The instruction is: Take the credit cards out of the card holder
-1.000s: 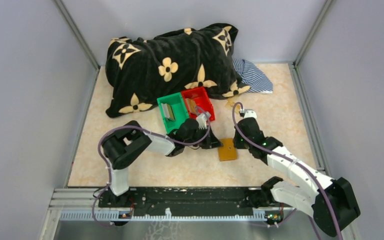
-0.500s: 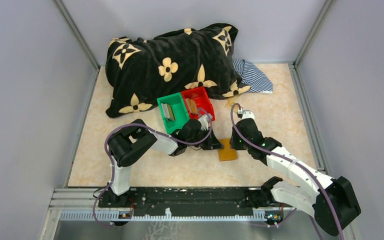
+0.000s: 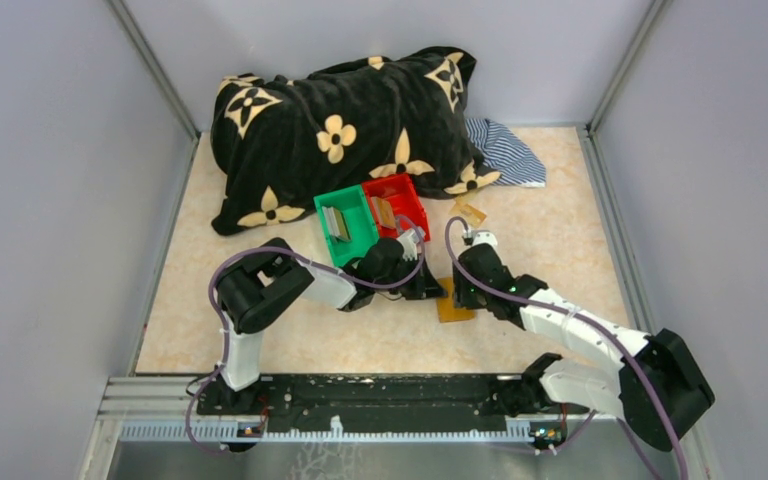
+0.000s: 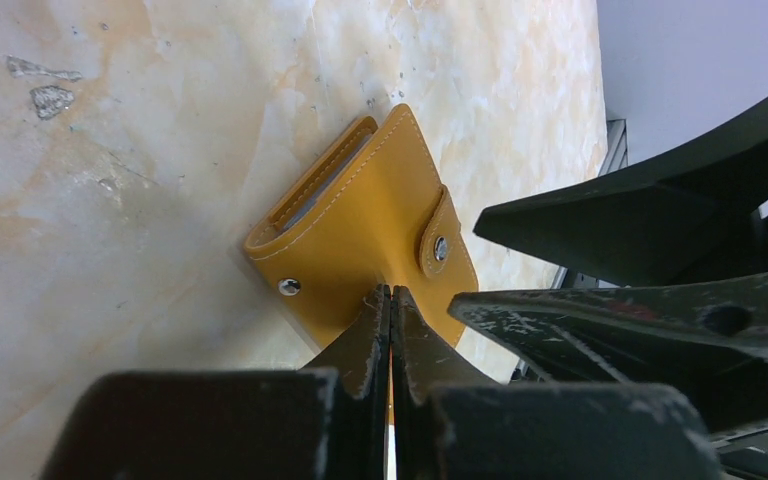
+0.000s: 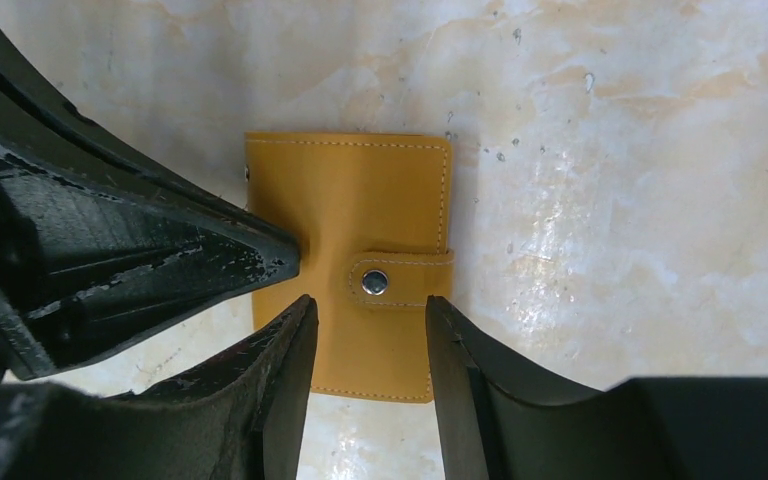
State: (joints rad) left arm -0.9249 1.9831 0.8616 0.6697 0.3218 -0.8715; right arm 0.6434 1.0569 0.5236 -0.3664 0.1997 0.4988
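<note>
The card holder (image 3: 452, 310) is a tan-yellow leather wallet lying closed on the table, its strap tab (image 5: 397, 281) snapped down. My left gripper (image 4: 390, 292) is shut, and its tip presses on the holder's left edge. My right gripper (image 5: 365, 308) hangs open just above the holder, one finger on each side of the strap tab (image 3: 463, 290). The inner pockets are hidden. Silvery credit cards (image 3: 337, 222) stand in the green bin. Gold-tan cards (image 3: 384, 212) stand in the red bin.
The green bin (image 3: 345, 226) and red bin (image 3: 398, 205) stand side by side just behind the left gripper. A black flowered pillow (image 3: 350, 130) and striped cloth (image 3: 508, 152) lie at the back. A small flat tan piece (image 3: 469, 212) lies behind the right wrist.
My right gripper has opened and shifted left to hang over the card holder. The left gripper has stayed shut at the holder's edge, and the holder has not moved.
</note>
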